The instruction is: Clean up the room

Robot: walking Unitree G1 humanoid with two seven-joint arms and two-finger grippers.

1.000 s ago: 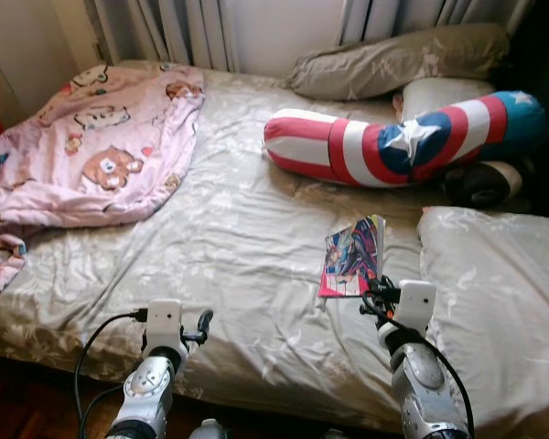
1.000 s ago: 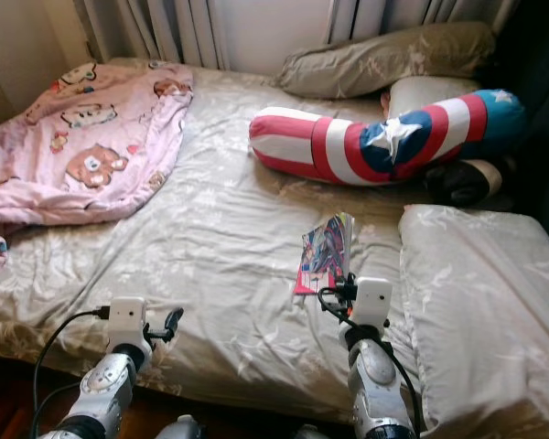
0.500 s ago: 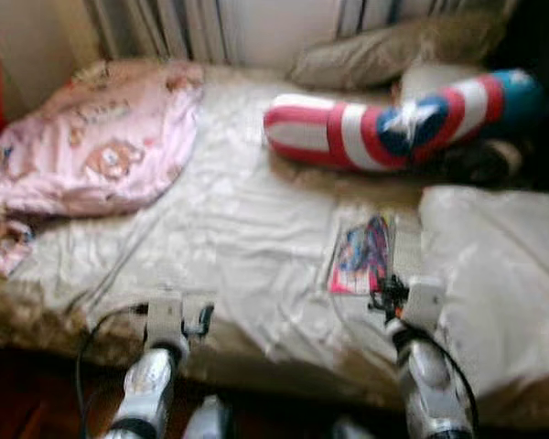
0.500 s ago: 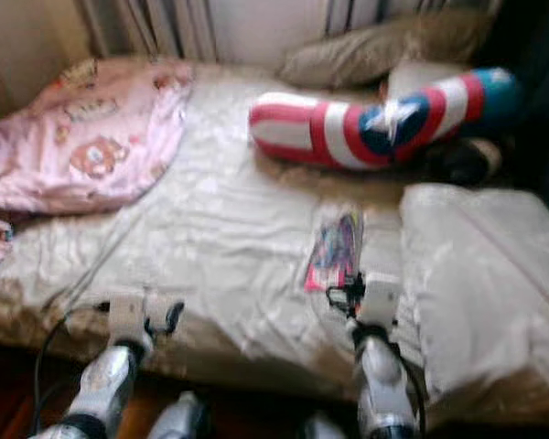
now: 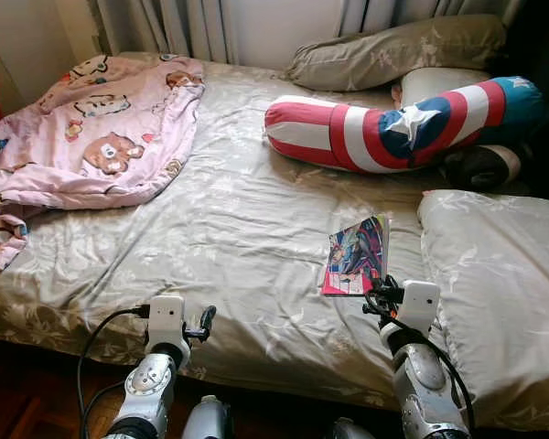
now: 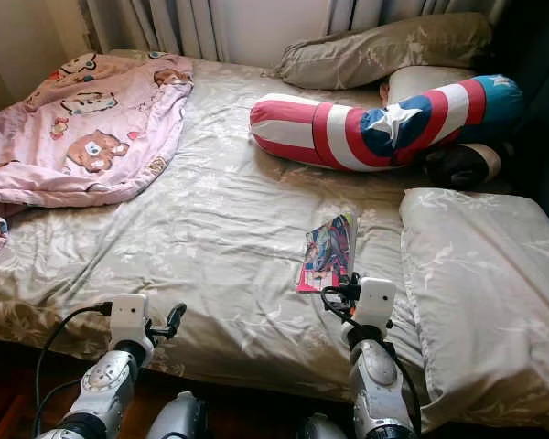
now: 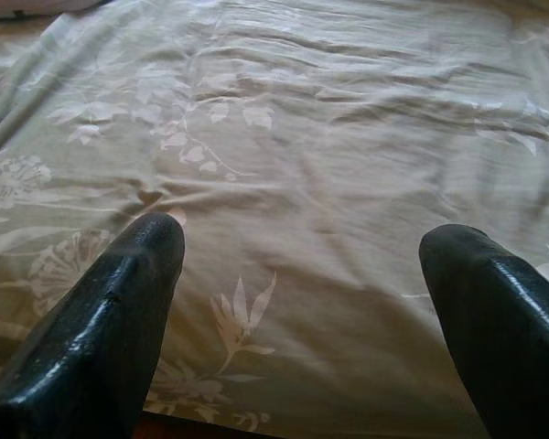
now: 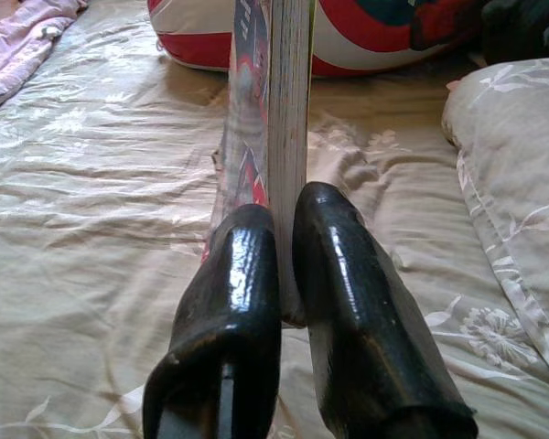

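**Comic book clamped at the bed's near edge**

The right end effector [image 8: 284, 274] has its two black fingers pressed together on the near edge of a comic book [image 5: 357, 255], which is held up above the bed [image 5: 238, 229] close to the near edge and just beside a beige floral pillow [image 5: 499, 293] at the near right corner. The cover is a busy red, blue and pink; no writing on it can be read. The left end effector [image 7: 302, 302] hovers over bare floral sheet at the near edge, well apart from the book, fingers spread wide and holding nothing.

Beyond the book, across the far right of the bed, lies a red, white and blue striped bolster with a white star [image 5: 393, 133]; behind it sits another beige pillow [image 5: 393, 55] against the curtains [image 5: 192, 23]. A pink cartoon-print blanket [image 5: 82, 128] is heaped over the far left corner.
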